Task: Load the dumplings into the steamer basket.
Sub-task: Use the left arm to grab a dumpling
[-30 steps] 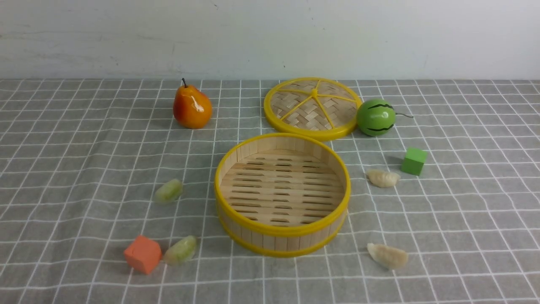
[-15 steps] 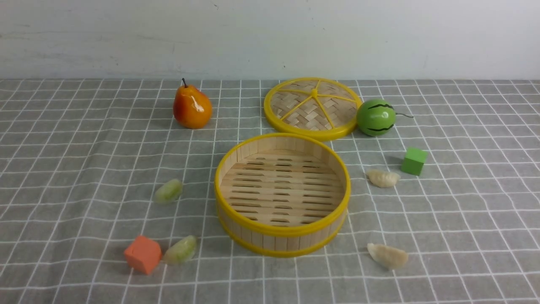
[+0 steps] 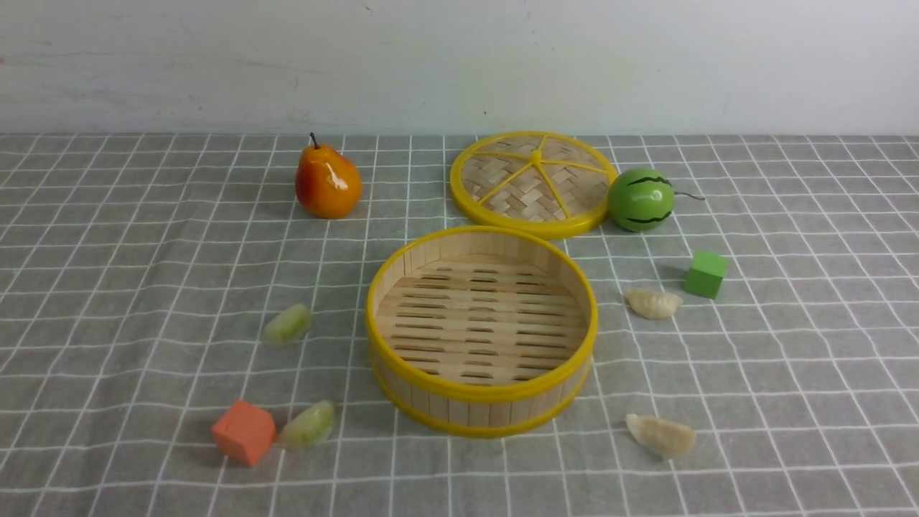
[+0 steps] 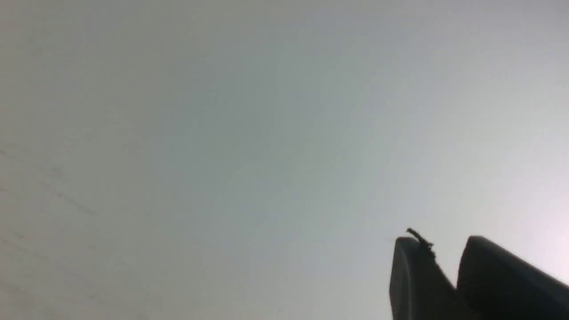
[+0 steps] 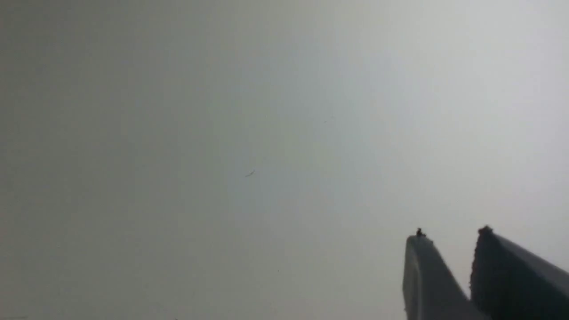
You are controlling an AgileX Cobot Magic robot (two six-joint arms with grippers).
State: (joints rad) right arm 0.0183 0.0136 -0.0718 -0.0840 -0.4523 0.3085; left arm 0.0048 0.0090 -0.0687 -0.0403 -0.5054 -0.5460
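The steamer basket (image 3: 479,392), round bamboo with yellow rims, stands empty at mid-table in the front view. Two pale green dumplings (image 3: 287,324) (image 3: 309,425) lie to its left. Two cream dumplings (image 3: 652,303) (image 3: 660,436) lie to its right. Neither arm shows in the front view. In the left wrist view my left gripper (image 4: 444,249) faces a blank grey wall, with a narrow empty gap between its dark fingers. My right gripper (image 5: 452,238) in the right wrist view looks the same, slightly apart and holding nothing. No dumpling or basket appears in either wrist view.
The flat woven lid (image 3: 533,183) lies behind the basket, with a green toy melon (image 3: 640,199) at its right. A toy pear (image 3: 327,183) stands at the back left. A green cube (image 3: 705,274) sits near the far cream dumpling; an orange cube (image 3: 243,432) touches the near green dumpling.
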